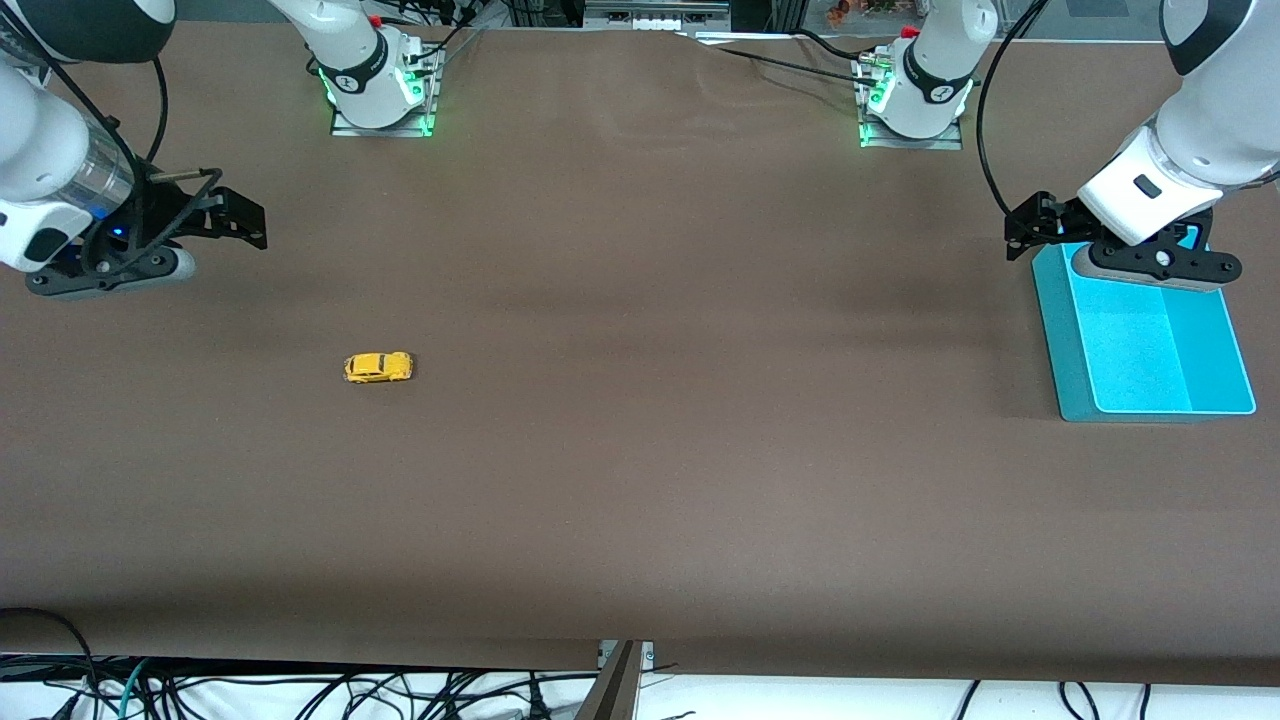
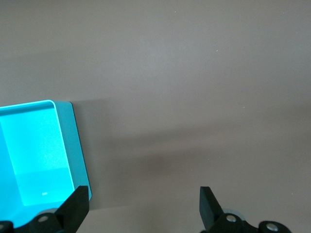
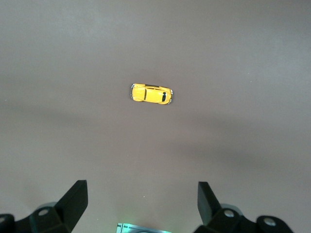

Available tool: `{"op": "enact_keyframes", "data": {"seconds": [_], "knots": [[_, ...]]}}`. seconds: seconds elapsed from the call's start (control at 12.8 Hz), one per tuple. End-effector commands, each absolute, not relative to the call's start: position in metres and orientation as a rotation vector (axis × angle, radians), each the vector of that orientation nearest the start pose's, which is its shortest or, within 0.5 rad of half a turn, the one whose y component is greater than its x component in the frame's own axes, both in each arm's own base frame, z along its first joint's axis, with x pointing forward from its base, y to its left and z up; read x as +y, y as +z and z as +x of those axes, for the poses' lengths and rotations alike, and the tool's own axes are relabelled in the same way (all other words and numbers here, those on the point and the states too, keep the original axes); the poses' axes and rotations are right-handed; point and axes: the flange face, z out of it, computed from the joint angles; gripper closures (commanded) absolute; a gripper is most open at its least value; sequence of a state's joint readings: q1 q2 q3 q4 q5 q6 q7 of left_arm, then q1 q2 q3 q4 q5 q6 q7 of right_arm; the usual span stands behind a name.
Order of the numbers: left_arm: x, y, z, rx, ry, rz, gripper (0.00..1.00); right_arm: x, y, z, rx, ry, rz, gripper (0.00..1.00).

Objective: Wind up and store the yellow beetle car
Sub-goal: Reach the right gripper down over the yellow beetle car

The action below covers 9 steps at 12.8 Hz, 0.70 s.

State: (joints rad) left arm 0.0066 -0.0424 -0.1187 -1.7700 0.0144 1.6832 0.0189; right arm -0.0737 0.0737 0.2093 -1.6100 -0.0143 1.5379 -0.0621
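Front view: the yellow beetle car (image 1: 378, 367) sits on its wheels on the brown table (image 1: 640, 480), left of centre in the frame, touched by nothing. My right gripper (image 1: 235, 215) hangs at the upper left edge, fingers spread wide and empty; in its wrist view the car (image 3: 151, 93) lies centred above my fingertips (image 3: 73, 199). My left gripper (image 1: 1030, 225) hovers at the upper right, over the corner of the turquoise tray (image 1: 1060, 330), fingers likewise released.
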Motion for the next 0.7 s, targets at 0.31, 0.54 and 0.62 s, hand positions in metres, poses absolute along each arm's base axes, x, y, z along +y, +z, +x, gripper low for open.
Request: {"op": "enact_keyframes", "data": {"seconds": [0.31,0.54,0.62], "knots": [[-0.064,0.57,0.555,0.206,0.116,-3.14,0.0,0.092,0.496,0.582,-0.766,0.279,-2.987,0.0],[-0.061,0.57,0.555,0.202,0.119,-3.141,0.0,0.094,0.435,0.578,-1.156,0.224,-2.842,0.0],[-0.062,0.57,0.555,0.204,0.119,-3.141,0.0,0.093,0.414,0.576,-1.271,0.211,-2.787,0.0]]}}
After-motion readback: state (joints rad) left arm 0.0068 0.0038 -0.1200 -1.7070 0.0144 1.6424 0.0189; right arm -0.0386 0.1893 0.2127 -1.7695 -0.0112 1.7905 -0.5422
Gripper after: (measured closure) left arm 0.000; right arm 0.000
